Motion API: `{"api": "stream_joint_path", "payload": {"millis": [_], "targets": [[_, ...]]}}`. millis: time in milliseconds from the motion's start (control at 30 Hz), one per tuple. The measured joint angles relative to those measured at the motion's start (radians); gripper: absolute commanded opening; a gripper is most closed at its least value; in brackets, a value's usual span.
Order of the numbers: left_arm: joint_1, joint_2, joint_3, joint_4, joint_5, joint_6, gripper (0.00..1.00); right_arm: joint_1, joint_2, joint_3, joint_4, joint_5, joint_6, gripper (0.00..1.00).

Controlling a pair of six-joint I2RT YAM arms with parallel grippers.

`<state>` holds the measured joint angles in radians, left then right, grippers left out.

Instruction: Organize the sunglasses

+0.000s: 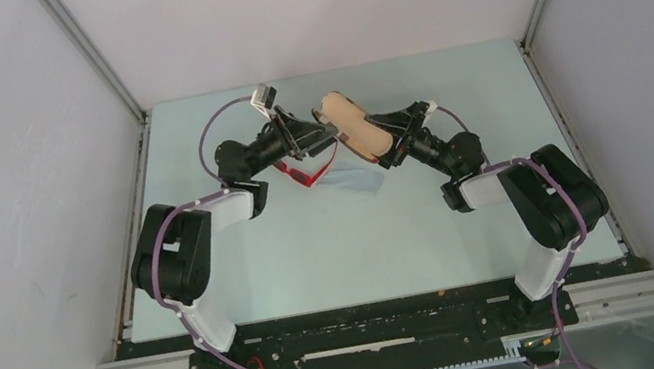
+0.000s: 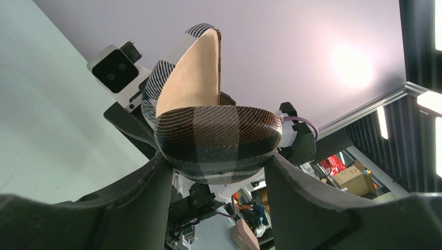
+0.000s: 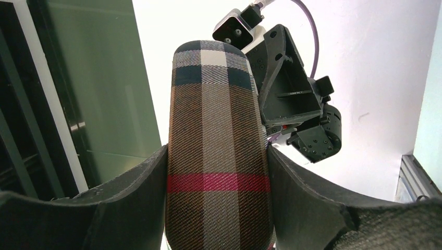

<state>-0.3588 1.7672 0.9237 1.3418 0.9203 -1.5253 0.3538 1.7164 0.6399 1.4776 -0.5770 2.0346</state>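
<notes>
Pale table (image 1: 316, 258), white walls. Above it, left gripper (image 1: 314, 134) and right gripper (image 1: 386, 140) each clamp the opened plaid case (image 1: 355, 124). Sunglasses (image 1: 299, 176) lie on the table just below the left gripper, lying diagonally by the cloth (image 1: 355, 181); the left arm is nearer.

The table (image 1: 365, 249) is presenting a pale green surface and is carrying two loose items, both lying flat on it. The sunglasses (image 1: 299, 175) are lying just below the left gripper (image 1: 319, 135), on its near side, with the red frame and thin arms showing. The cloth (image 1: 358, 180), pale blue, is lying between the left gripper and the right gripper (image 1: 395, 147), below both. Sunglasses and cloth are meeting edge to edge; whether they are overlapping cannot be told.
</notes>
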Motion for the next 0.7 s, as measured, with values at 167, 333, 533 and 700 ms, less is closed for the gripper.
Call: {"api": "stream_joint_path", "payload": {"millis": [167, 333, 533, 700], "targets": [[0.000, 0.000, -0.001, 0.003, 0.000, -0.001, 0.00, 0.000, 0.000, 0.000, 0.000, 0.000, 0.000, 0.69], [0.000, 0.002, -0.009, 0.013, -0.001, -0.001, 0.00, -0.004, 0.000, 0.000, -0.001, -0.004, 0.000, 0.72], [-0.004, 0.002, -0.029, 0.028, 0.000, -0.002, 0.00, -0.014, 0.002, -0.007, -0.008, -0.013, 0.000, 0.79], [-0.005, 0.002, -0.031, 0.029, 0.002, -0.002, 0.00, -0.024, 0.002, -0.007, -0.008, -0.017, -0.001, 0.80]]}}
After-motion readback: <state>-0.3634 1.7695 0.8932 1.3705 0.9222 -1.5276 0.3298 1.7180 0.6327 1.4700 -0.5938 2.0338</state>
